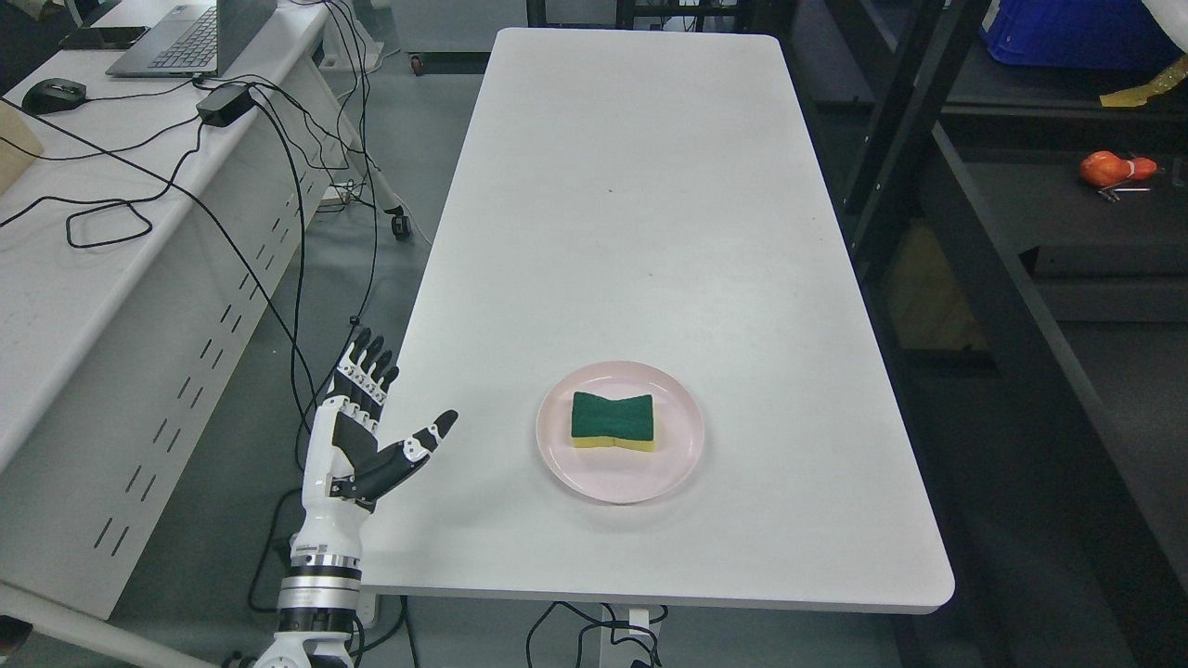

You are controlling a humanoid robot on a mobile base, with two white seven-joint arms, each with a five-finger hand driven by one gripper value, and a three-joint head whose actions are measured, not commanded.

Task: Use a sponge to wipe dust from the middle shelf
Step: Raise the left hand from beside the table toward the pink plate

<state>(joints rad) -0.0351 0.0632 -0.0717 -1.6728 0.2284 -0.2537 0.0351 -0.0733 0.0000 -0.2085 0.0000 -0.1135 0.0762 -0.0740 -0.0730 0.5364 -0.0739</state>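
Observation:
A sponge, green on top and yellow below, lies on a pink plate near the front of the white table. My left hand is open at the table's front left edge, fingers straight and thumb spread toward the plate, holding nothing. It is well left of the sponge. A dark shelf rack stands to the right of the table. The right hand is out of view.
A white desk at the left carries a laptop, a mouse, a power adapter and trailing black cables. An orange object lies on a rack shelf at the right. A blue bin sits at the upper right.

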